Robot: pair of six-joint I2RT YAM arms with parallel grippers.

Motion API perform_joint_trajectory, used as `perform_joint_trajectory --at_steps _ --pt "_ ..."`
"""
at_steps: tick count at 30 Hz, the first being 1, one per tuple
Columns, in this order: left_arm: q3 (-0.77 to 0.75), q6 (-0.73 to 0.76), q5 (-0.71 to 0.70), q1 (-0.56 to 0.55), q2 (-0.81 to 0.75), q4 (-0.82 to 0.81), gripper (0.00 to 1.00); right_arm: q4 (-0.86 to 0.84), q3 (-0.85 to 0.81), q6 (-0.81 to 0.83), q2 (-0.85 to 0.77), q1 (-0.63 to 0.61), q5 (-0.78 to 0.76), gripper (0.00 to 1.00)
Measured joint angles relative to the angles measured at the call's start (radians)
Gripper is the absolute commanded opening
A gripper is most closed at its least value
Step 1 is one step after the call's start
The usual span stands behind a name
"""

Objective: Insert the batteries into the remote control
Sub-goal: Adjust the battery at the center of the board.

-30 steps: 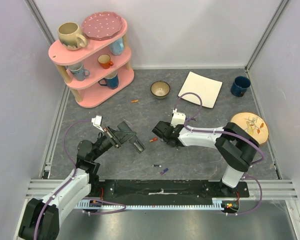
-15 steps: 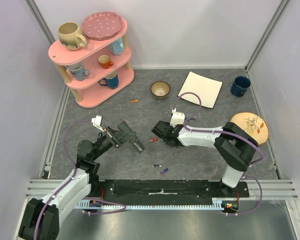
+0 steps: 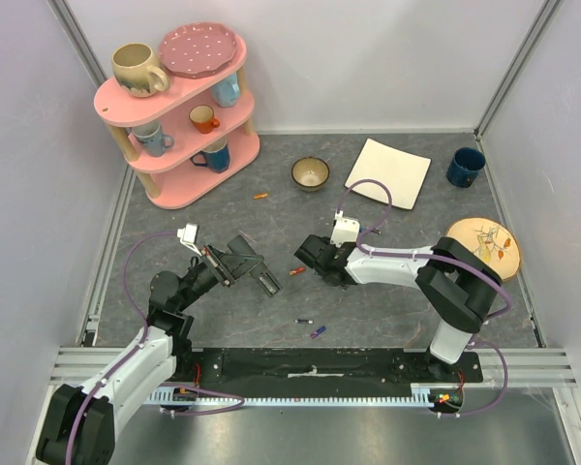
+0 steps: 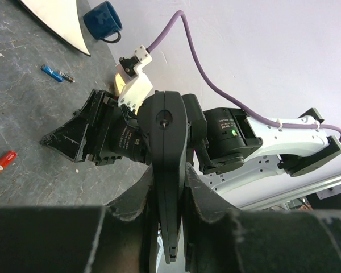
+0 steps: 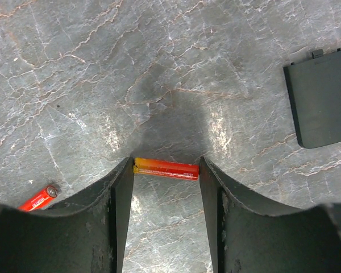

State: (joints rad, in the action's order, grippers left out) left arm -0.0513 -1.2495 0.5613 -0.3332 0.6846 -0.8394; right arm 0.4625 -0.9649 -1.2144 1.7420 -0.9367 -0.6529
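Grey, veined table (image 3: 174, 232) inside white walls, with a pink shelf (image 3: 179, 145) of mugs at far left. Left of centre, the left gripper (image 4: 169, 196) is raised off the surface and clenched on the remote control (image 4: 165, 131), pinching the slim black bar across its narrow width. We can see the battery compartment in the top view. We judge the remote light and rigid, of hard smooth plastic. A flat pinch on its long edges should hold, though it could swivel if pushed at the free end. At centre, the right gripper (image 5: 166, 170) is down at the table with the red-orange battery (image 5: 170, 169) lying lengthwise between its fingers (image 5: 116, 193). Each end of the cell meets a finger face with no gap that we can see, so we read the jaws as closed onto it end to end. How firmly, we cannot tell. We expect this battery to be light, stiff and slick-jacketed, and apt to roll. An end-to-end hold bears on two small caps and may let it pivot or pop out. A pinch across the barrel at mid-length would seem steadier. A second red battery (image 5: 40, 198) lies just beside the gripper, untouched, and other batteries (image 3: 317, 332) lie loose nearer the arm bases. Further right in the wrist view, the black battery cover (image 5: 321, 105) lies flat on the table, well apart from the fingers.
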Motion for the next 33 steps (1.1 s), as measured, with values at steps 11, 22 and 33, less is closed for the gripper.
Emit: perform_joint_trajectory --at_steps 11,22,33 --pt "0.000 0.000 0.000 0.000 0.000 0.000 0.02 -0.047 0.033 0.087 -0.029 0.000 0.019 0.44" --pt "0.000 0.000 0.000 0.000 -0.005 0.000 0.02 -0.099 0.012 0.716 -0.259 0.001 0.135 0.43" --pt "0.000 0.000 0.000 0.000 -0.007 0.000 0.02 -0.080 -0.057 1.305 -0.270 0.005 0.357 0.39"
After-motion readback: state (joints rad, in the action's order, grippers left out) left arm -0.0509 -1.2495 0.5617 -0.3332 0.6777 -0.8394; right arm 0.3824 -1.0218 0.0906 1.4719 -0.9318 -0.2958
